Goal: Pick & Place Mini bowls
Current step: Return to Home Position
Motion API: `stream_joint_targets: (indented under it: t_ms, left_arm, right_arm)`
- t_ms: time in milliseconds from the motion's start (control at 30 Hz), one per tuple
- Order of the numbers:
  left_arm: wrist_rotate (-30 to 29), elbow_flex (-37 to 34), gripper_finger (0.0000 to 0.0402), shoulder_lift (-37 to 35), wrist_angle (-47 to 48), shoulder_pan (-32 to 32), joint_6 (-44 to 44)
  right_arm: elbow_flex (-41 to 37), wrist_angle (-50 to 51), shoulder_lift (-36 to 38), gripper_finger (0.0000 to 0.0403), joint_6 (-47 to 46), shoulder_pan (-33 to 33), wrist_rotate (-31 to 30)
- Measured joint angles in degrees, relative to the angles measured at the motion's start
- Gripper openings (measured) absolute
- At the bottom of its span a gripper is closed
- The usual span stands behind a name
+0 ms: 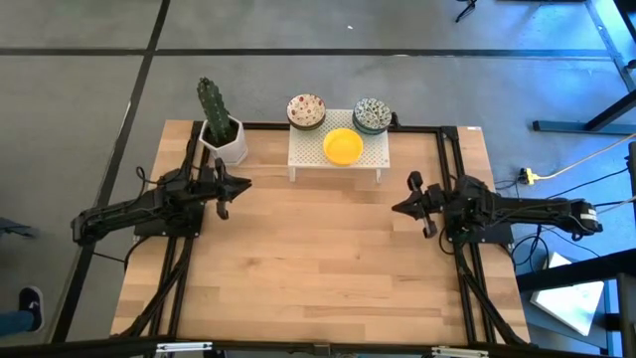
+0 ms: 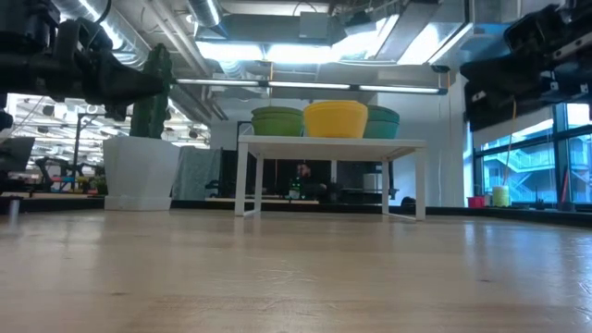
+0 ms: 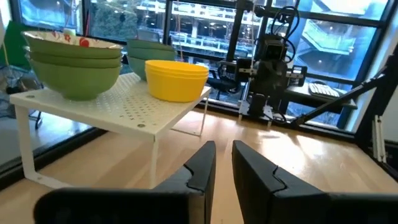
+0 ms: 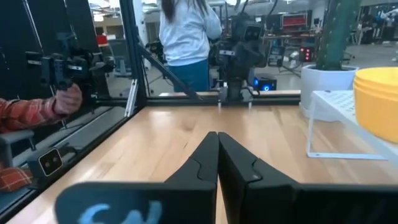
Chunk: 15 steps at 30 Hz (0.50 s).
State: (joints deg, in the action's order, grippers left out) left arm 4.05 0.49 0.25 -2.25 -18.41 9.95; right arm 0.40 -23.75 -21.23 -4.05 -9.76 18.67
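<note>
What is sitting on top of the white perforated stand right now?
On the stand sit three bowl stacks: red-speckled stack, grey-green patterned stack, and yellow stack nearest the arms. Upper bowls cover lower ones, so each stack's count cannot be told.

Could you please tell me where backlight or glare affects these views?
Low view: bright ceiling lights leave the left arm and right arm as dark silhouettes. Left wrist view: bright windows backlight the bowls. High view: evenly lit, no strong glare on the table.
</note>
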Motion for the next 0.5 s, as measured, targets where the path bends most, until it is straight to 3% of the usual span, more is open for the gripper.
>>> stream_joint_targets:
  t_ms: [500]
  left_arm:
    - [0.04, 0.00, 0.0049, 0.00, -0.08, 0.00, 0.86]
  right_arm:
    - [0.00, 3.68, -0.02, 0.0023, 0.00, -0.02, -0.02]
